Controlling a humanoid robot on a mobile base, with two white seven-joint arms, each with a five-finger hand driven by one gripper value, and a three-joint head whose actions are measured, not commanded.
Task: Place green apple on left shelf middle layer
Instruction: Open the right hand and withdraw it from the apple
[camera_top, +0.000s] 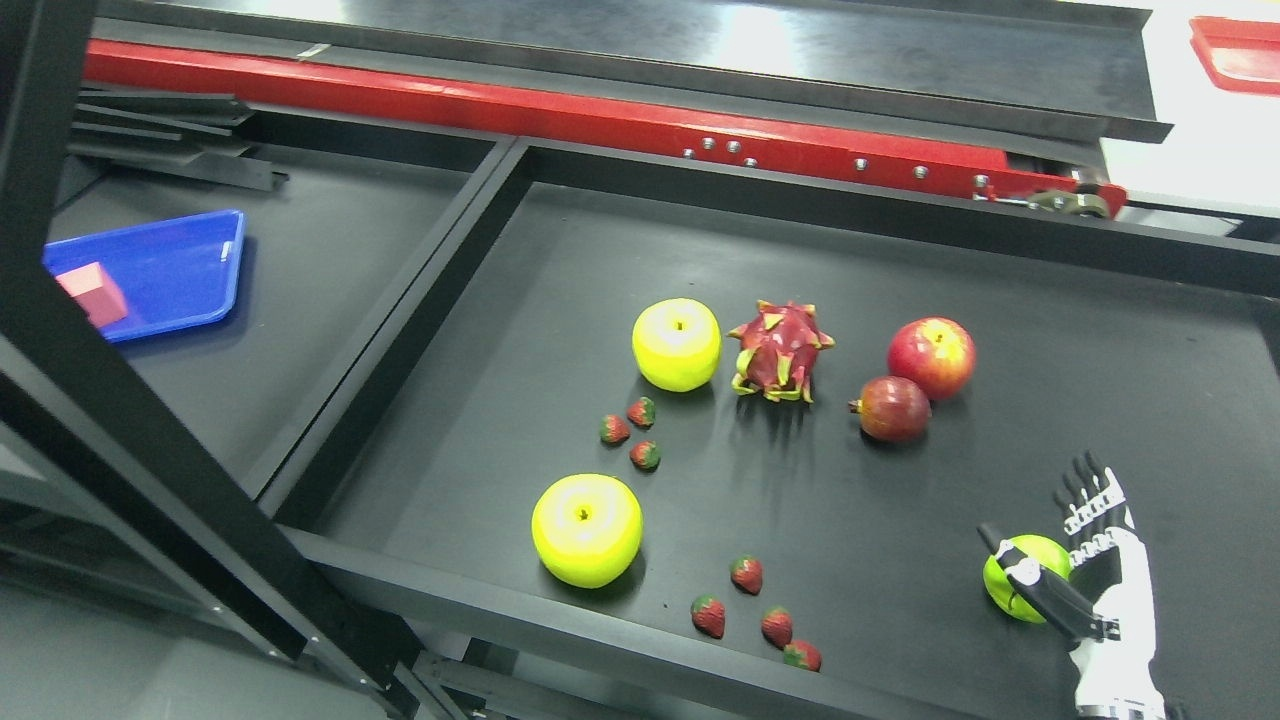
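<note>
A small green apple (1030, 575) rests on the black shelf board (900, 500) at the lower right. My right hand (1045, 525) comes up from the bottom right corner and stands against the apple's right side. Its four fingers (1092, 495) point straight up and away from the fruit, while the dark thumb (1040, 590) lies across the apple's front. The hand is open, not closed around the apple. Two larger yellow-green apples lie further left, one (677, 343) mid-shelf and one (587, 528) near the front edge. My left arm is not in view.
A dragon fruit (780, 352), a red apple (931, 357) and a pomegranate (893, 408) sit mid-shelf, with strawberries (630, 432) scattered around. On the left compartment a blue tray (170, 265) holds a pink block (92, 293). A black post (130, 420) crosses the left foreground.
</note>
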